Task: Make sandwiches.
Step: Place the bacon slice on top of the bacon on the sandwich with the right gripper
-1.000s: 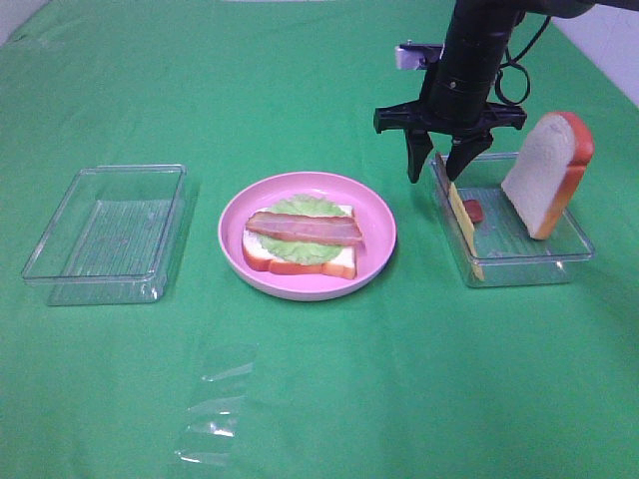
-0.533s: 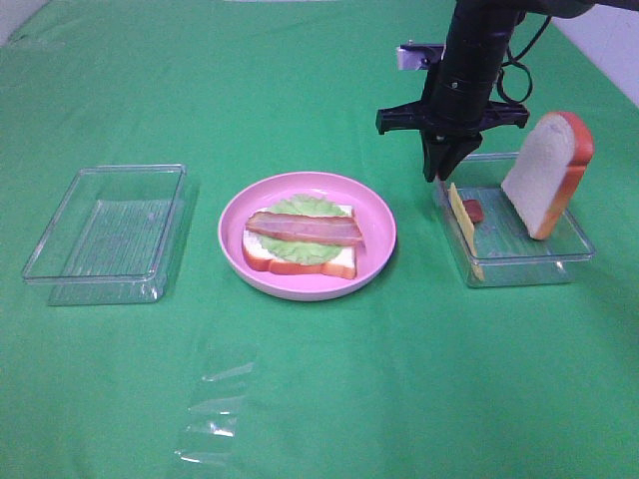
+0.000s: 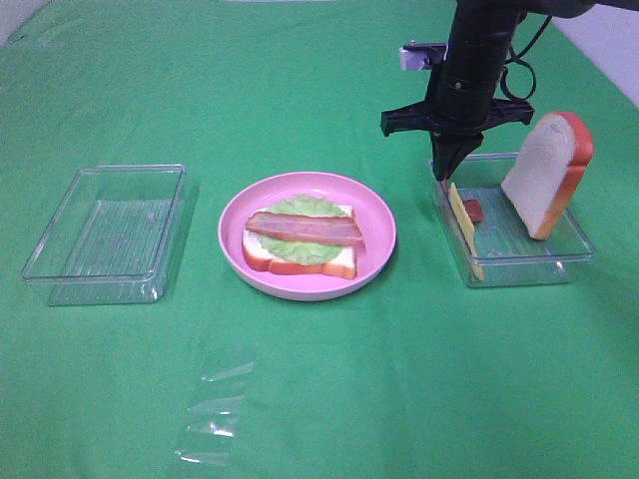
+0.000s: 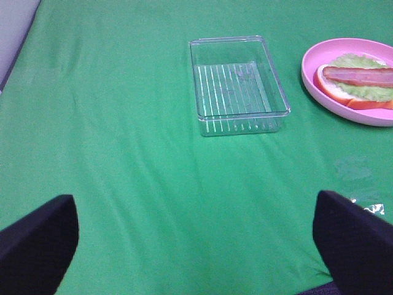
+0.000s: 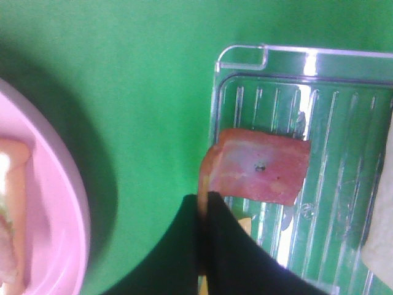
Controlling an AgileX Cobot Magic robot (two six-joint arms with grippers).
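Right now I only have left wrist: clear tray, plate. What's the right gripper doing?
Observer: The right gripper is shut, low over the left end of the right tray.
Operator: Holding anything?
Observer: Yes, the cheese; right wrist shows its edge pinched in the gripper.
Operator: What else is in there?
Observer: The bread, standing tilted at that tray's right end.
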